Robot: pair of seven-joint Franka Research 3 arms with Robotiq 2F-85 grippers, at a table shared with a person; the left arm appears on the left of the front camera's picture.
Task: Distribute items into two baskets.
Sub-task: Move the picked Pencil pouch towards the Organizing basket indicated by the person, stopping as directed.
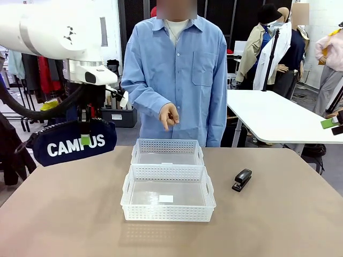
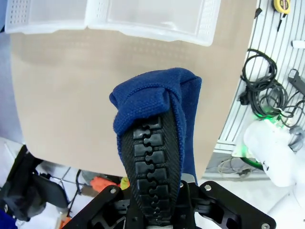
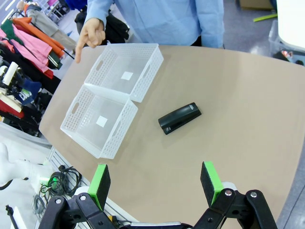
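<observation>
Carrying step: left gripper (image 1: 84,139) clamped on the CAMPUS pouch (image 1: 59,147), which hangs above the table (image 1: 64,214) at 9 o'clock of the far basket (image 1: 167,143). Near basket (image 1: 167,213) abuts it at 6 o'clock, and neither holds an item. Stapler (image 1: 242,179) lies at 3 o'clock of the near basket. Right gripper (image 3: 155,183) gapes wide, holding nothing. Advice: travel toward 3 o'clock, centre the sagging pouch over one basket, lower inside the rim, then release.

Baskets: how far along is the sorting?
Done: nothing; the near basket and far basket hold no item. In hand: the left tool is shut on the pouch, hanging left of the baskets. Left: the stapler lies on the table; the right tool is open, apart from it.
</observation>
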